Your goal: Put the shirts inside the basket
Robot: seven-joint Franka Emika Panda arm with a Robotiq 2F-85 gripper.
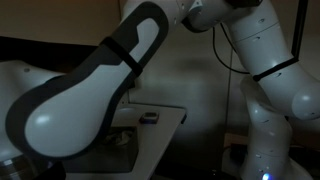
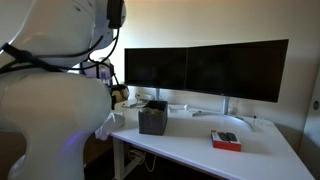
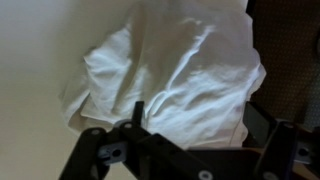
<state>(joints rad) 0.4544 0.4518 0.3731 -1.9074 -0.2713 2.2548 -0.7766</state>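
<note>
A white counter (image 2: 200,152) with two dark screens (image 2: 205,70) holds the grey basket (image 2: 152,121). A shirt (image 3: 170,70) lies crumpled by the counter's edge, not in the basket. The gripper (image 3: 200,130) hangs over it, wide apart and empty, likely ready to grab it.
</note>
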